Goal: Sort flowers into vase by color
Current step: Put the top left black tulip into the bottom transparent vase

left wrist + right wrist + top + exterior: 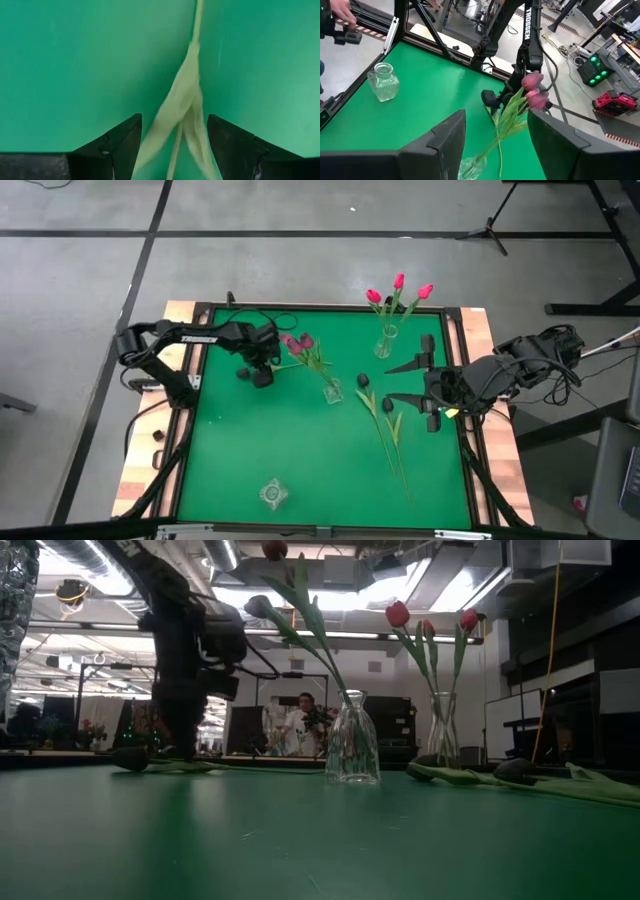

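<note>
L gripper [262, 370] hangs over the mat [250, 450], fingers spread w/ a pale stem [187, 100] between them, not pinched. R gripper [405, 382] waits, fingers apart, high above the mat. Mauve tulips [300, 343] stand in center vase [332, 390], red tulips [398, 290] in far vase [384, 343].

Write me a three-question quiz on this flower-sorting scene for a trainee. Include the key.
1. True or false: the right end effector, near the table's right edge, grips a tulip.
2. How many vases are empty? A) none B) one C) two
3. Short answer: what lies between the open fingers of the left end effector?

Key
1. False. It is open and holds nothing.
2. B. Only the empty vase near the front edge.
3. A pale green stem with leaves, lying on the green table.
</note>
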`<state>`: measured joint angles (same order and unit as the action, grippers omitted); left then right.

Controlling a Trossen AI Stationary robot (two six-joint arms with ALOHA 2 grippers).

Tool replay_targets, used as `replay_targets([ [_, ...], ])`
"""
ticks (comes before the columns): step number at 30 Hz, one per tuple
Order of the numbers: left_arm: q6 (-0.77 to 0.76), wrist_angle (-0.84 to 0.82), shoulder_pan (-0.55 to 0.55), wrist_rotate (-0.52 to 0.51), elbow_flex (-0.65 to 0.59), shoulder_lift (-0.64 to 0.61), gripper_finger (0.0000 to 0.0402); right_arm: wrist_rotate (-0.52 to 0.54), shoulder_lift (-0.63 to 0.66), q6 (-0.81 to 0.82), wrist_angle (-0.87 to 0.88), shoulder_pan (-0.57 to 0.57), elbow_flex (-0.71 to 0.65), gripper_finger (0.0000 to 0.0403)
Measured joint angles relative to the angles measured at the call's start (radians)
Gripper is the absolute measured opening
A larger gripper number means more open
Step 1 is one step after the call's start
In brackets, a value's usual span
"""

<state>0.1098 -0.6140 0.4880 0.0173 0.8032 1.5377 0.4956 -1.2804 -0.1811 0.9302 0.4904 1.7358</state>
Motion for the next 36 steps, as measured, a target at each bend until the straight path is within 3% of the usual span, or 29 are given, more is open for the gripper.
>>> replay_targets([
  [12, 0.060, 0.043, -0.010, -0.011, 0.006, 0.109, 0.0208, -0.019, 0.000, 0.002, 0.001, 0.000, 0.000, 0.0214],
  [15, 0.058, 0.023, -0.011, -0.029, 0.006, 0.109, 0.0169, -0.018, 0.000, 0.002, 0.000, 0.000, 0.000, 0.0214],
  [22, 0.047, -0.013, -0.012, -0.049, 0.006, 0.104, 0.0018, -0.018, 0.000, 0.001, -0.022, 0.000, 0.000, 0.0214],
  [29, -0.021, -0.191, -0.018, -0.072, -0.010, -0.010, 0.0007, -0.015, 0.000, 0.001, -0.033, 0.000, 0.000, 0.0214],
  [36, -0.125, -0.427, -0.037, -0.152, -0.004, -0.211, 0.0006, 0.078, 0.000, -0.032, -0.046, 0.000, 0.000, 0.0214],
])
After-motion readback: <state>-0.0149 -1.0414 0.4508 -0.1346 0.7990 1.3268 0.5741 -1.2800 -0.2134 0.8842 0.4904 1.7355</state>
